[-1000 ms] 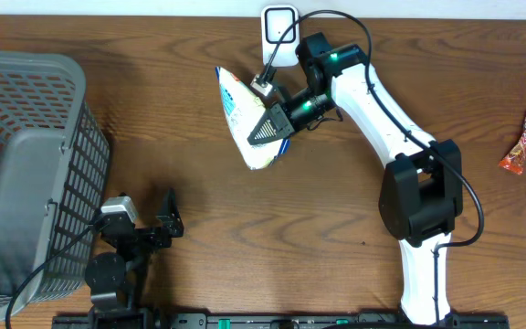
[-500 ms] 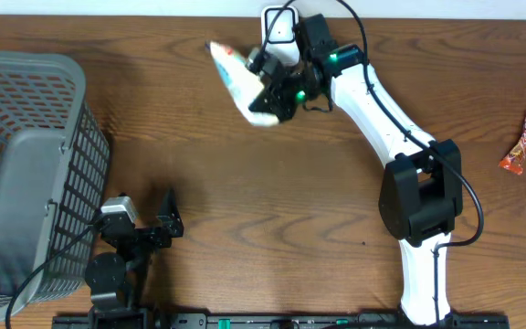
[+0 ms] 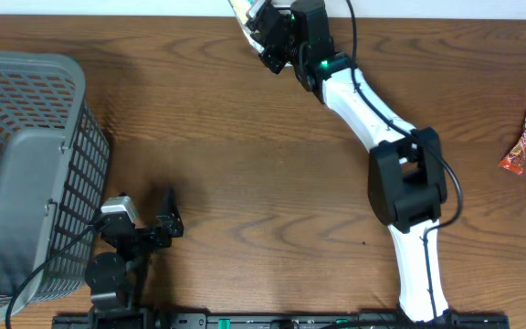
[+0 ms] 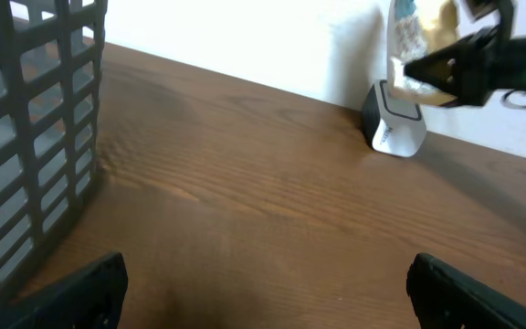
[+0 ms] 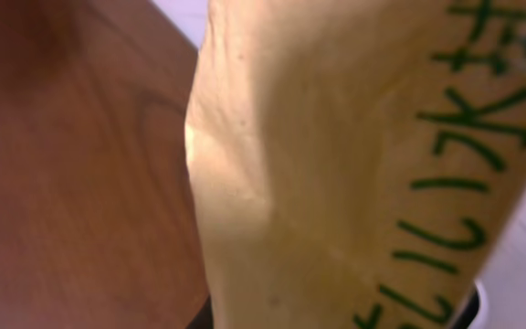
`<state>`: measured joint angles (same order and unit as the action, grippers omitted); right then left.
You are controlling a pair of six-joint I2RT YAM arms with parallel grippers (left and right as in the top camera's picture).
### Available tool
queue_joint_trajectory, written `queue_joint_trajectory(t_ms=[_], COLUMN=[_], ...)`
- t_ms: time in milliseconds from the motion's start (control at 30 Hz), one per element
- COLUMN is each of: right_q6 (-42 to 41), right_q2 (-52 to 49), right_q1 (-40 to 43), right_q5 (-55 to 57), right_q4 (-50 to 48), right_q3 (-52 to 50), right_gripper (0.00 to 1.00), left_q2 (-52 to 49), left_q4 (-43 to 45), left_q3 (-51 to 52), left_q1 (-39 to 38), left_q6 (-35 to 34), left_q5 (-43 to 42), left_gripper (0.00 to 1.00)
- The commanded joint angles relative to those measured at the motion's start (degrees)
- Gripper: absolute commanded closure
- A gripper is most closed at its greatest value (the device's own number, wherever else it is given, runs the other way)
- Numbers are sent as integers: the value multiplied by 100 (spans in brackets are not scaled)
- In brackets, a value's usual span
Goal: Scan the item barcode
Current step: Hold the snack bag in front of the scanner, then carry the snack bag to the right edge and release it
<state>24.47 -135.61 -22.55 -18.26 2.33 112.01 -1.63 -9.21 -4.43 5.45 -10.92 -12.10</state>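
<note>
One packet [image 3: 241,10] clamped in right claw [image 3: 261,27] at table [image 3: 245,183] far edge | left claw [image 4: 268,292] wide, empty

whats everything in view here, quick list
table: one, brown wood, under everything
basket: one, grey plastic mesh, left edge of the table
snack bag: one, tan and white with green print, held up at the far edge, above the scanner
scanner: one, white and grey, far edge of the table by the wall
small packets: three, red-orange, pale and orange, right edge of the table, partly cut off
left gripper: one, black, open and empty, low over the table near the basket
right gripper: one, black on a white arm, shut on the snack bag at the far edge
</note>
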Motion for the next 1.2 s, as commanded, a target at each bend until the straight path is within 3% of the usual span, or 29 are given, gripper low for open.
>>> queue_joint_trajectory(t_ms=[0, 400, 633, 767, 900, 1033, 1167], right_q6=[-59, -138, -844, -844, -896, -1635, -2347], right_q2=[-203, -385, -367, -122, 503, 901, 970], right_q1=[76, 136, 177, 234, 431, 835, 1493], right_q5=[544, 938, 1360, 2245, 3718, 4597, 4680], right_q4=[-522, -918, -837, -229, 1130, 2457, 3517], right_q3=[201, 238, 243, 243, 243, 243, 243], right_gripper=[99, 99, 99, 99, 99, 99, 99], left_q2=[22, 22, 22, 22, 20, 20, 20], left_q4=[-63, -63, -63, -63, -63, -63, -63], left_q3=[131, 131, 131, 131, 131, 131, 131], left_q1=[-17, -17, -17, -17, -17, -17, -17], left_q6=[-52, -52, -52, -52, -52, -52, -52], left_q5=[-33, -33, -33, -33, -33, -33, -33], left_gripper=[2, 2, 2, 2, 2, 2, 2])
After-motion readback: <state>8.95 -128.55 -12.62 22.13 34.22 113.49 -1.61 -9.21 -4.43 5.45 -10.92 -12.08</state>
